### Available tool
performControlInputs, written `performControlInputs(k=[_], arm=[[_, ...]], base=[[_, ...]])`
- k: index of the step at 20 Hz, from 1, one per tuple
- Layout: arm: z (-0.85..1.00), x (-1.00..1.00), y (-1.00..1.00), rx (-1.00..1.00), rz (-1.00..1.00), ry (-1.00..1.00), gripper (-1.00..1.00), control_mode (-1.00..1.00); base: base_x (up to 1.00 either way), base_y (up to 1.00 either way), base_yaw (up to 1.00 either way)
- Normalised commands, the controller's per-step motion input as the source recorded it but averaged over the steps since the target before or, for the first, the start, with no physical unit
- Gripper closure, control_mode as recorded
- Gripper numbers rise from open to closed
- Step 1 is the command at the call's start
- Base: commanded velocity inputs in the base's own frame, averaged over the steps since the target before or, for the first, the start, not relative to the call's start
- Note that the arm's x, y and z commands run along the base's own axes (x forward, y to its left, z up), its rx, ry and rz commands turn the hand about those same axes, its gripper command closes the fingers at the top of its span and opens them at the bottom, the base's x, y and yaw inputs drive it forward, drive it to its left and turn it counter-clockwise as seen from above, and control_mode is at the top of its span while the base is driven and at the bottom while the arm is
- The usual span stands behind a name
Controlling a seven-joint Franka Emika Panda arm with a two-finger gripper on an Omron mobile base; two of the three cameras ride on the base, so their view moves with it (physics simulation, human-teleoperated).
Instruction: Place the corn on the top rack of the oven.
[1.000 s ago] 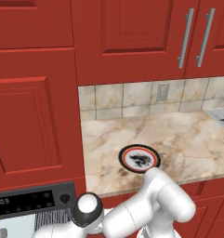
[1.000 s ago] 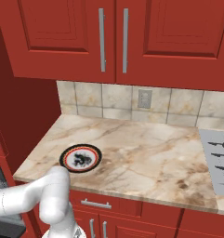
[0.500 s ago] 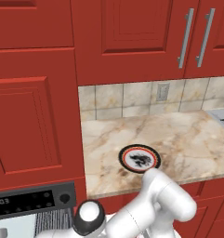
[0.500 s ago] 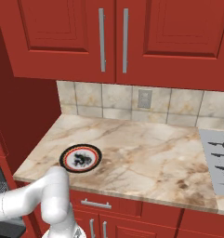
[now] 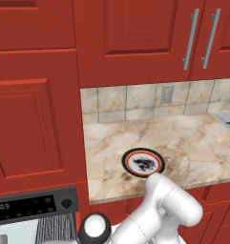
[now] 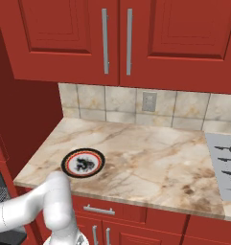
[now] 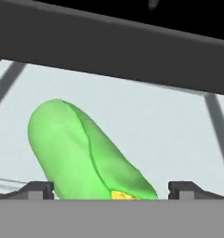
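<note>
Corn: in our hand view the corn (image 7: 85, 153) is a bright green oblong with a bit of yellow at its lower end, lying tilted between the two dark fingertips (image 7: 36, 189) at the bottom of the frame.
Gripper: the gripper (image 7: 111, 191) has one tip on each side of the corn; the left tip touches it, the right tip stands a little apart, so we cannot tell whether it is gripping or has let go.
Around the corn: a pale grey interior lies behind it, a broad dark bar crosses above it, and thin dark rods slant down at both edges. We cannot tell which rack level this is.
Oven: our left base view shows the oven (image 5: 33, 206) at the lower left, with its dark control panel, digital readout, round black knob and a striped section beneath.
Arm: the white arm (image 5: 171, 209) bends down and left toward the oven.
Plate: a round red-and-black-rimmed plate (image 5: 143, 162) sits near the front edge of the marble surface (image 5: 193, 143); it holds a dark pattern, no food.
Right base view: it adds a stovetop (image 6: 225, 167) on the right of the surface.
</note>
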Motion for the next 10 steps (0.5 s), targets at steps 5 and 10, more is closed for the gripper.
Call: performControlInputs(k=[5,10], arm=[[0.22,-0.65,0.0,0.0,-0.12,0.0,-1.0,-1.0],[0.51,-0.69,0.0,0.0,-0.16,0.0,-1.0,-1.0]], base=[[0.0,0.0,0.0],[0.0,0.0,0.0]])
